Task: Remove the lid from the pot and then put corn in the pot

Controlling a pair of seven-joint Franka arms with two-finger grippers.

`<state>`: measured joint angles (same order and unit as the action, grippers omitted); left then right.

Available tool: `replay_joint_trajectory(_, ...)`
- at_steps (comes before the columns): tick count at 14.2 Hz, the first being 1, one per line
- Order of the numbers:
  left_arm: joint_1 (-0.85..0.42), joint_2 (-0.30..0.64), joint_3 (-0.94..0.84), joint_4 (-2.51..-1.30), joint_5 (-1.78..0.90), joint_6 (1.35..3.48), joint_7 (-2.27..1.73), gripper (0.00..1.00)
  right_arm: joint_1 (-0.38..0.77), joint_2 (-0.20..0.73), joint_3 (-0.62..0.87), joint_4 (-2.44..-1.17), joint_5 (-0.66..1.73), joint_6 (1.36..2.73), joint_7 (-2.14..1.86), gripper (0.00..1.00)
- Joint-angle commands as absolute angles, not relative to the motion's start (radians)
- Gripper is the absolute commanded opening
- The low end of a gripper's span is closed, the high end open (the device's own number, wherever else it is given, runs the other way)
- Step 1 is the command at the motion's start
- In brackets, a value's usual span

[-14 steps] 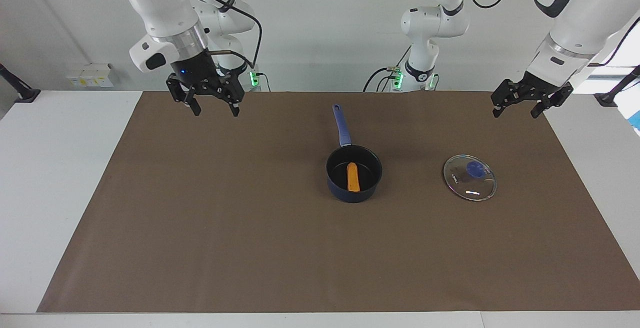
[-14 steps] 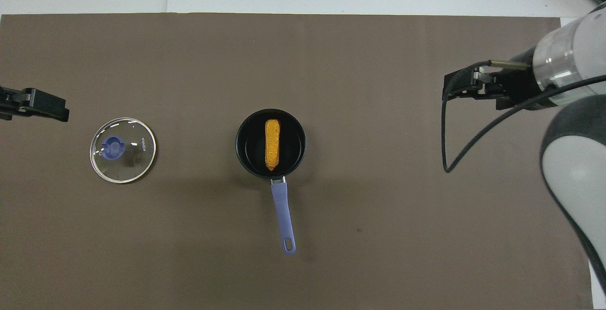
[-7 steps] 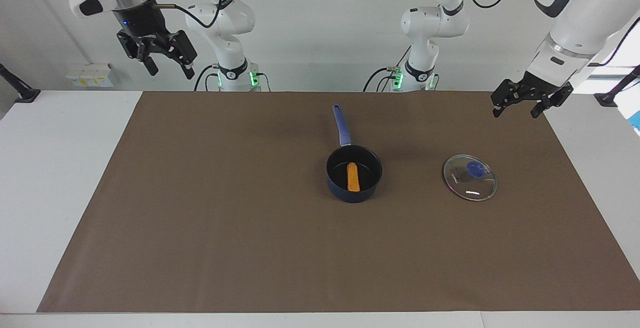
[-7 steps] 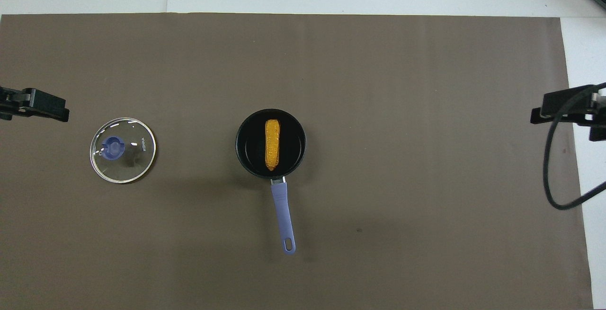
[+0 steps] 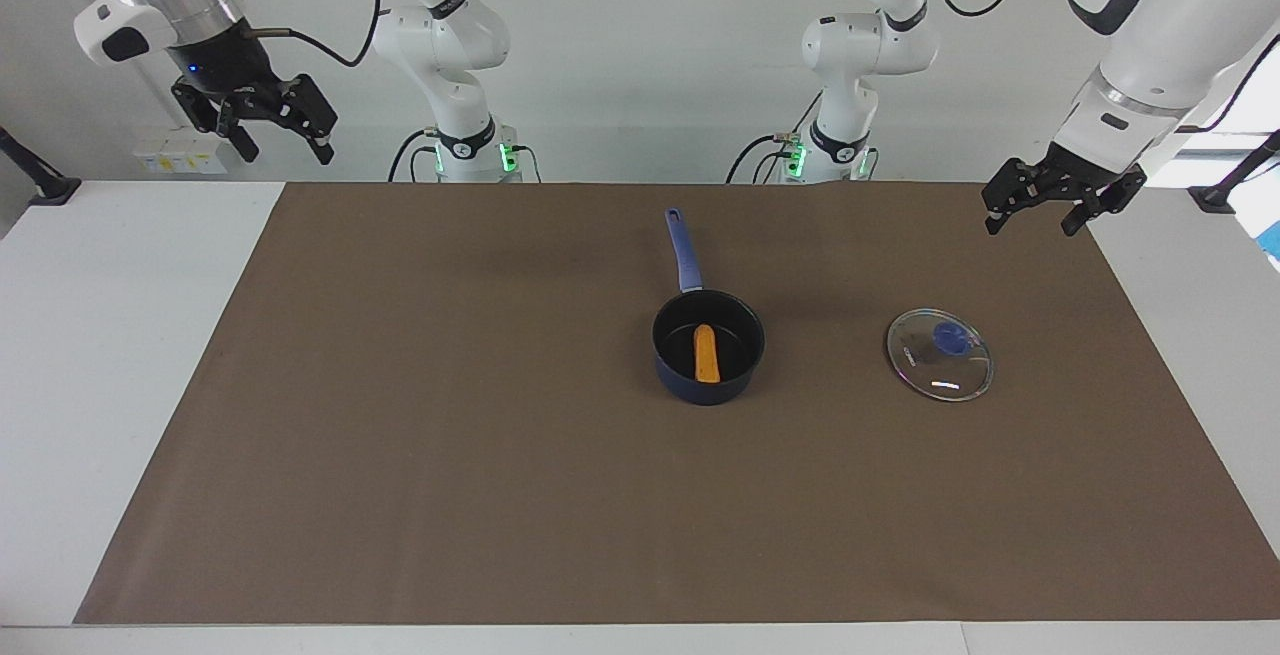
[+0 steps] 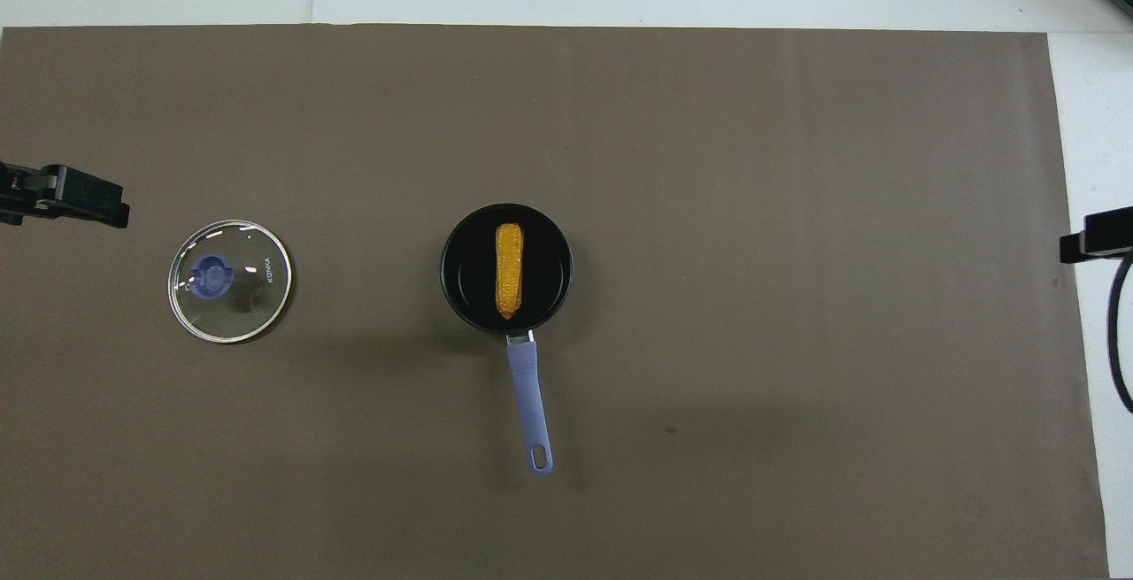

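Note:
The pot [image 5: 662, 367] stands uncovered on the middle of the brown mat, its long blue handle [image 5: 684, 253] pointing toward the robots. The corn [image 5: 706, 353] lies inside it, and shows orange-yellow on the pot's black inside [image 6: 549, 272] in the overhead view [image 6: 508, 269]. The lid [image 5: 939, 354] lies flat on the mat, knob up, beside the pot toward the left arm's end [image 6: 252, 297]. My left gripper [image 5: 1034, 222] is open and empty, raised over the left arm's end of the mat. My right gripper [image 5: 282, 147] is open and empty, high over the right arm's end of the table.
The brown mat [image 5: 450, 455] covers most of the white table [image 5: 110, 335]. Both arm bases [image 5: 465, 150] stand at the table's edge nearest the robots. A small white box [image 5: 180, 150] sits by the wall at the right arm's end.
My right gripper has risen and swung away from over the mat to high over the right arm's end of the table. The left gripper, pot, corn and lid have not moved.

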<state>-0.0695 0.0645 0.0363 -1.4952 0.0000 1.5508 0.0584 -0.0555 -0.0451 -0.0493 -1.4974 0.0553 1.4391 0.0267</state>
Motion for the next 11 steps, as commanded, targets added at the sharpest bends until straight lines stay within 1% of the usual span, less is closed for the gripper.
replay_joint_trajectory(1, -0.064, 0.061, 0.034, -1.489, -0.006, 1.532, 0.054, 1.0, -0.063, -0.071, -0.041, -1.529, 0.041, 1.463, -0.003, 1.0)
replay_joint_trajectory(11, -0.064, 0.061, 0.034, -1.489, -0.006, 1.532, 0.054, 1.0, -0.037, -0.077, -0.028, -1.542, 0.003, 1.482, -0.017, 1.0)
